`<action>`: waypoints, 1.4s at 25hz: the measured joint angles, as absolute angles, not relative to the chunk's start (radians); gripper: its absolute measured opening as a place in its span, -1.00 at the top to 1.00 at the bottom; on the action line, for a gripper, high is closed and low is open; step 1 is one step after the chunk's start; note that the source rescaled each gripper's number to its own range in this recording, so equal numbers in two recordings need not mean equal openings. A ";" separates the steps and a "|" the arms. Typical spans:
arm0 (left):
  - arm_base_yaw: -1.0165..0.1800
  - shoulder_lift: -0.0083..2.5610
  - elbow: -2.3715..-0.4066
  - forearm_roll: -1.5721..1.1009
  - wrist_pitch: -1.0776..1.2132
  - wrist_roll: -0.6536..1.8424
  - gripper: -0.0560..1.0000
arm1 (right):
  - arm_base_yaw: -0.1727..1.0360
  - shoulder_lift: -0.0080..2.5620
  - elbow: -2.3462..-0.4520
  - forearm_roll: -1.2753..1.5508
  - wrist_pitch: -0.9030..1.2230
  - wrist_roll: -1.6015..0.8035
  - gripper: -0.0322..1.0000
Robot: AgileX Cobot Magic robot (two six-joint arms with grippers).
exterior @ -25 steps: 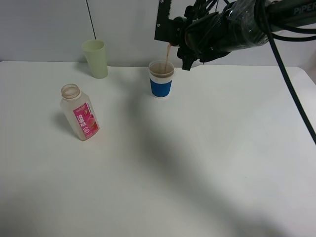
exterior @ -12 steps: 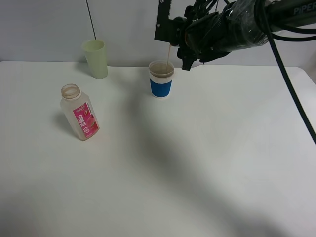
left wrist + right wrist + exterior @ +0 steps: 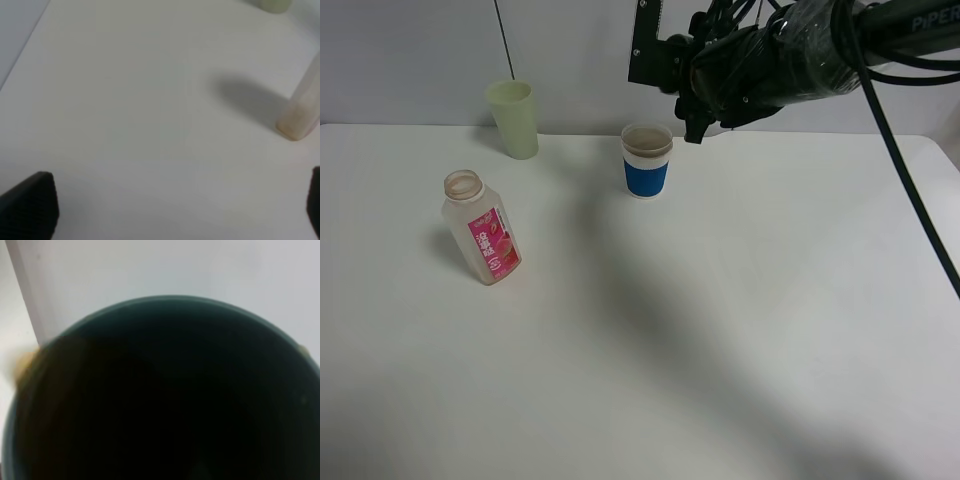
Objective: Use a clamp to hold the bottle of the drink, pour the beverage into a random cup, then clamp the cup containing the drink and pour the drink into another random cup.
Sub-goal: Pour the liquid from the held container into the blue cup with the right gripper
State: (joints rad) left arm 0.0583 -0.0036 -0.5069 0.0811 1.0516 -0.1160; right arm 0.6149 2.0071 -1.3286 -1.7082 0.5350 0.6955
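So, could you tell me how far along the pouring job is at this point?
Not done yet: the clear plastic bottle with a pink label looks empty on the white table, and the blue-banded white cup holds brown drink. In hand: the right pincer holds the dull teal cup above it, no stream showing. Left: probably pouring a bit more, then setting that cup down.

One teal cup, two more cups, one bottle

Dark inside of teal cup fills view; pale wall behind.
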 joint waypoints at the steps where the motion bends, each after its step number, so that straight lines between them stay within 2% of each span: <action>1: 0.058 -0.004 -0.507 0.081 1.052 -0.116 -1.00 | 0.615 2.007 -1.329 -1.708 0.535 0.695 0.93; 35: 0.058 -0.004 -0.507 0.081 1.052 -0.116 -1.00 | 0.621 2.007 -1.329 -1.708 0.585 0.550 0.93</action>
